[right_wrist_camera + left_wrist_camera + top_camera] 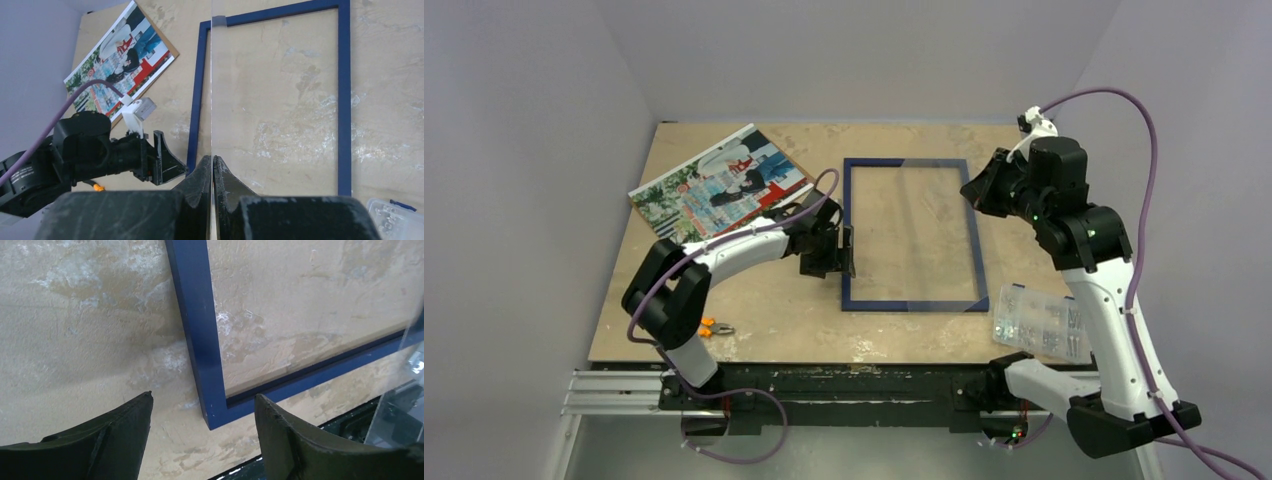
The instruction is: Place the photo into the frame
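Observation:
The dark blue frame (912, 303) lies flat on the table's middle, with bare table showing inside its rails. My right gripper (213, 157) is shut on a clear pane (212, 75), seen edge-on in the right wrist view and held tilted over the frame's right side (954, 240). My left gripper (202, 410) is open just above the frame's near left corner (212, 410), its fingers either side of the rail and holding nothing. The photo (719, 185) lies face up at the back left on a brown board.
A clear plastic box of small parts (1039, 322) sits at the near right, close to the right arm. An orange-handled tool (714, 327) lies by the left arm's base. The table's front edge (350, 420) runs close in front of the frame's near rail.

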Robot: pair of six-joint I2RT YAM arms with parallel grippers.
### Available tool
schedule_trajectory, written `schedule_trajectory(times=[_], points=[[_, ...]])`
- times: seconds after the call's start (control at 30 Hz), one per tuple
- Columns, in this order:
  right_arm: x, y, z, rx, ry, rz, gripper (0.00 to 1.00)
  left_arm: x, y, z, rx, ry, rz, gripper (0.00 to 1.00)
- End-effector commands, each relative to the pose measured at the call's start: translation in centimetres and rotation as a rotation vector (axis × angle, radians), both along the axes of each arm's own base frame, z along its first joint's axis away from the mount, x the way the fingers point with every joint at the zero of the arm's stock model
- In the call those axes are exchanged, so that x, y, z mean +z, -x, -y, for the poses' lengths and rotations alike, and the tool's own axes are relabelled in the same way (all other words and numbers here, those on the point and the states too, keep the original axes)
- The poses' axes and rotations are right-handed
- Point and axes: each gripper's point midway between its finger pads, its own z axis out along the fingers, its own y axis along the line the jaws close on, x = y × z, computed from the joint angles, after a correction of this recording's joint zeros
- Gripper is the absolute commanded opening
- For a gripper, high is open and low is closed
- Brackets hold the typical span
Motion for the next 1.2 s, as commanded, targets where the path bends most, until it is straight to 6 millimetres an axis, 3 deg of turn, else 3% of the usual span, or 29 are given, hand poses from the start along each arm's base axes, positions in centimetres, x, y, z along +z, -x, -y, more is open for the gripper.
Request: schedule_trajectory(times=[0.0,0.23,0.43,0.63,0.9,1.17], points=[[1.6,0.4,0.9,-0.032,0.011,0.051,0.0,-0.4,-0.9,0.8,-0.023,-0.046,0.023,0.7],[1.4,0.4,1.0,-0.037,0.008,0.048,0.0,-2.4,-1.3,1.6,-0.027,-0.085,0.005,0.58],[0.0,0.3,0.9,-0.035,0.013,0.021,0.0,-4.4,-1.0,1.4,-0.023,-0.125,-0.023,0.44],[-1.1,0.2,0.7,-0.032,0.009,0.003,0.0,-5.9,-0.1,-0.6,0.004,-0.198,-0.042,0.27],[-2.2,-0.1,1.0,-0.046,0.031,-0.011,0.0,-5.9,1.5,-3.5,0.038,-0.25,-0.033,0.08],[-3.0,-0.5,1.4,-0.064,0.053,-0.019,0.0,-5.6,2.6,-7.2,-0.014,-0.348,0.003,0.04]])
